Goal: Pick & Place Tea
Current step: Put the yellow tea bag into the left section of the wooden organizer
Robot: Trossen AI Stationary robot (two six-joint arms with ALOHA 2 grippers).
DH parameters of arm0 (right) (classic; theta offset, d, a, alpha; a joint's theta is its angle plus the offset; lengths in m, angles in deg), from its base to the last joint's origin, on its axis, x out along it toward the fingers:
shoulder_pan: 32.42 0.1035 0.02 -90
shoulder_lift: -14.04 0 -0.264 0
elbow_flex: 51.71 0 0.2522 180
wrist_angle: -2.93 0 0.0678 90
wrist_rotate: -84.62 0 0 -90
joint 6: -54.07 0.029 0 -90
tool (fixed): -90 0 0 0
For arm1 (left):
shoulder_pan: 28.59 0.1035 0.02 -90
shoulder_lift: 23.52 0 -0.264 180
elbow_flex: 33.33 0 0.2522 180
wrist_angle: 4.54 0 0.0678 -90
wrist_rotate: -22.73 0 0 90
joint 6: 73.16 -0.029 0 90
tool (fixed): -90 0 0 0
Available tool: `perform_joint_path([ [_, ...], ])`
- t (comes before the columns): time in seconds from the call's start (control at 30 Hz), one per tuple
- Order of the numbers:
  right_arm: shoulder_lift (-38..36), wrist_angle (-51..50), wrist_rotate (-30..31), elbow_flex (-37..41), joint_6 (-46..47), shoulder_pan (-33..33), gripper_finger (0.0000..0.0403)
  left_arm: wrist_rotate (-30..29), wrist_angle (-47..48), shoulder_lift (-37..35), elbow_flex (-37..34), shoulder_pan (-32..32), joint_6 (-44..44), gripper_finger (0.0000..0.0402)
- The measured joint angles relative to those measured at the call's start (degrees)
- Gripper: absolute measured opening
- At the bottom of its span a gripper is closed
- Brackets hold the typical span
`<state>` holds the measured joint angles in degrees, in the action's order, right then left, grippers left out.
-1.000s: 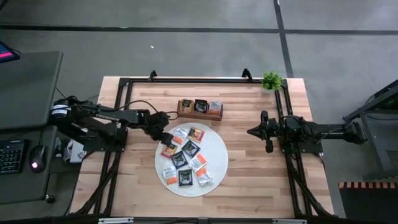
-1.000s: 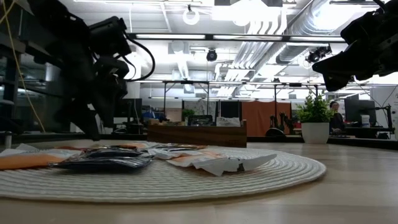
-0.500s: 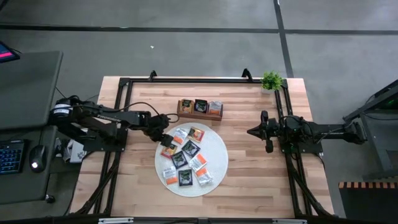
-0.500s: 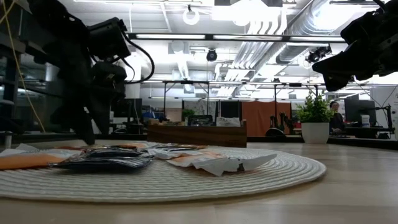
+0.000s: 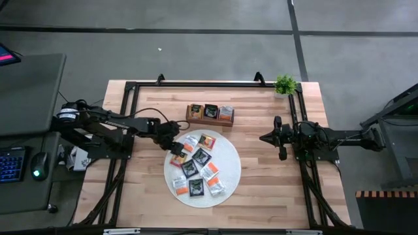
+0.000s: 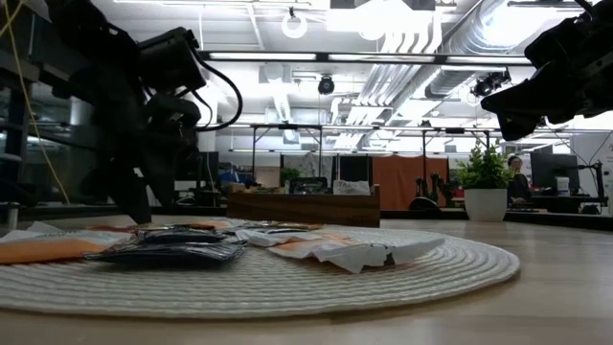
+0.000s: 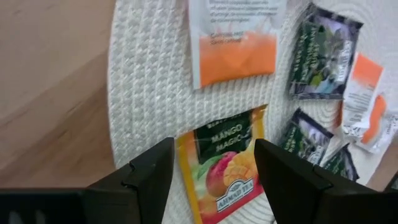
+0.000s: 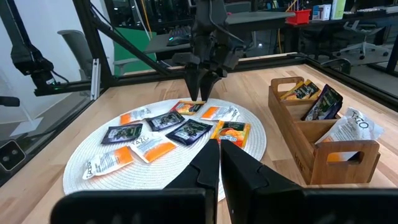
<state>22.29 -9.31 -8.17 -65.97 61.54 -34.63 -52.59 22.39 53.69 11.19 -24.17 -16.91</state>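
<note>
Mango sachet [image 7: 225, 167] lies between left hand's [image 7: 211, 171] fingers.

Bare surface [image 5: 268, 189] lies open on the right and near sides of the round mat [image 5: 228, 179], and between mat and right pincer [image 5: 264, 138], which hangs well apart with fingers together. On the mat's far-left edge the left pincer [image 5: 176, 149] stands low over the sachets [image 5: 196, 171], its fingers spread astride an orange one [image 7: 227, 171]. The wooden tray [image 5: 209, 113] blocks the far side; a small plant [image 5: 285, 84] occupies the far right corner
</note>
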Motion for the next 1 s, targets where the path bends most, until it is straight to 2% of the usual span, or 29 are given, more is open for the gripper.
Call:
perform_joint_path([
  [0.57, 0.0, 0.0, 0.02, 0.0, 0.0, -0.01, 0.0012, 1.51, -0.26, 0.0, 0.01, 0.02, 0.0, 0.022],
  [1.0, 0.0, 0.0, 0.01, 0.0, 0.0, -0.01, 0.0012, 4.17, -3.98, 1.44, 0.09, -0.44, 0.0, 0.022],
])
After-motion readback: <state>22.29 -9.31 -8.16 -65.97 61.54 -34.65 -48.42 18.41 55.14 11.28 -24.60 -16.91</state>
